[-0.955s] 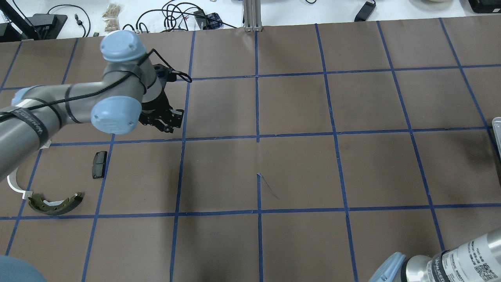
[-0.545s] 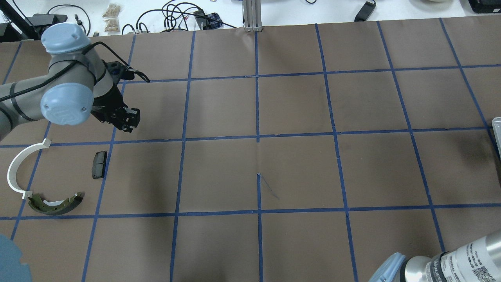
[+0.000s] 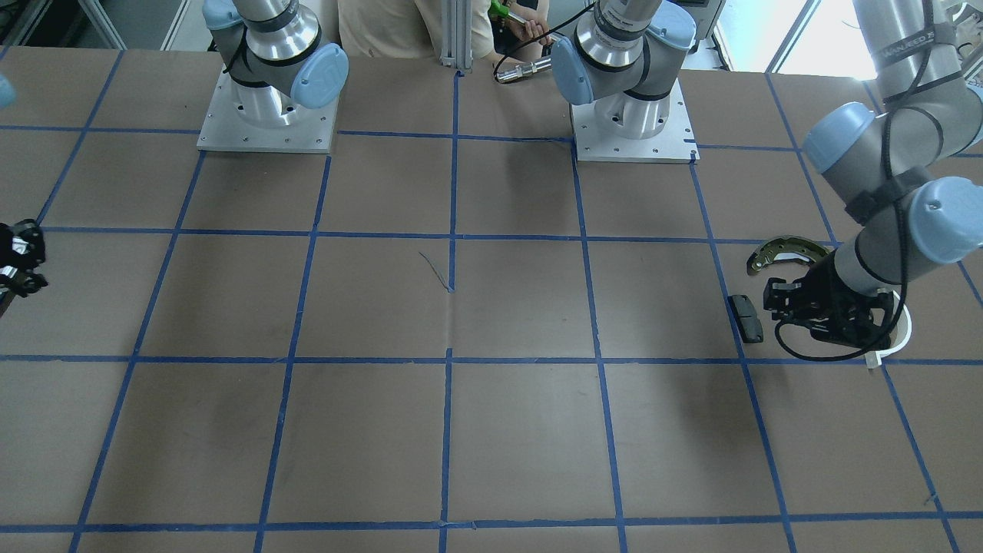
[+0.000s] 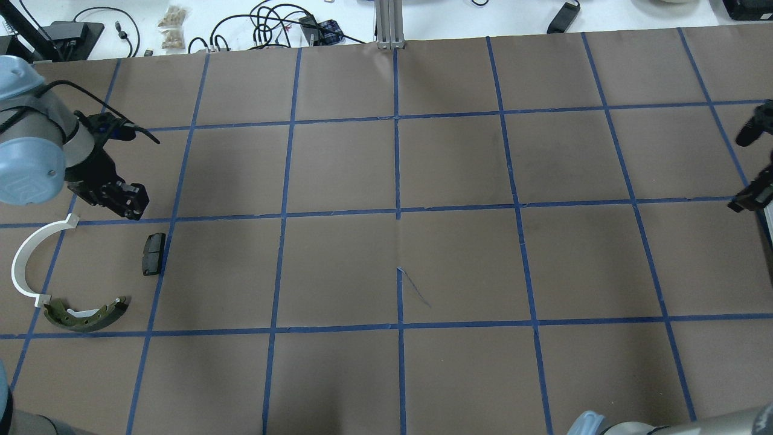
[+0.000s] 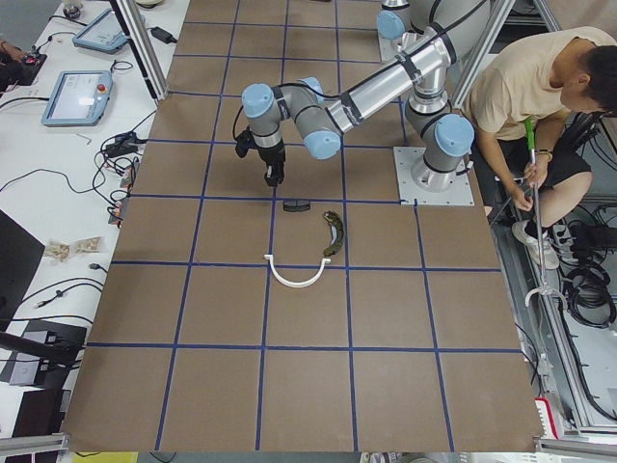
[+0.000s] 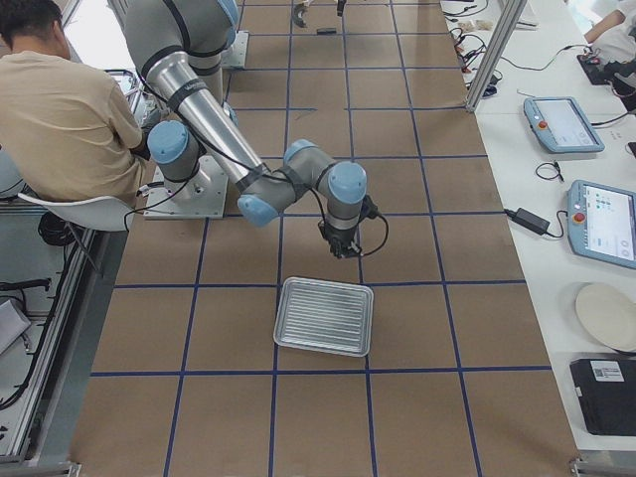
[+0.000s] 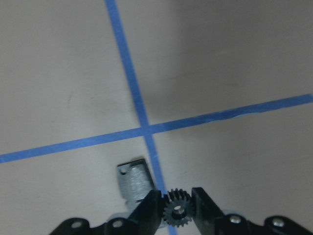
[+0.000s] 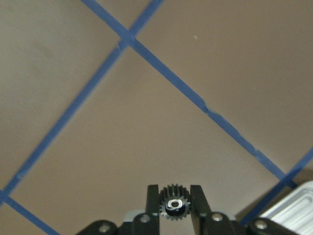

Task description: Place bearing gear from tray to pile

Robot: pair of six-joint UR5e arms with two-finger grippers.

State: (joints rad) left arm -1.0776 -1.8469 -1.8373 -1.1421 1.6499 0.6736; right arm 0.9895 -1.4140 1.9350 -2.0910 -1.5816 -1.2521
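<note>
Brown paper table top (image 4: pixel 398 163) with a blue tape grid.

Near the left edge:
- **Pile:** white plastic arc (image 4: pixel 24 260), brass-and-grey brake shoe (image 4: pixel 87 314) and dark pad (image 4: pixel 153 254). One end of the arc lies just beside the shoe, and the pad lies apart.
- **Left gripper (image 7: pixel 176 198):** over the paper, just beyond the pad on the side away from the robot. Its fingers pinch a small dark bearing gear (image 7: pixel 177 213) by the teeth.

Near the right edge:
- **Right gripper (image 8: pixel 175 195):** its fingers pinch a second gear (image 8: pixel 175 206), just beside a corner of the tray (image 6: pixel 324 316).
- **Tray:** silver metal with a ridged floor, lying flat on the paper.
</note>
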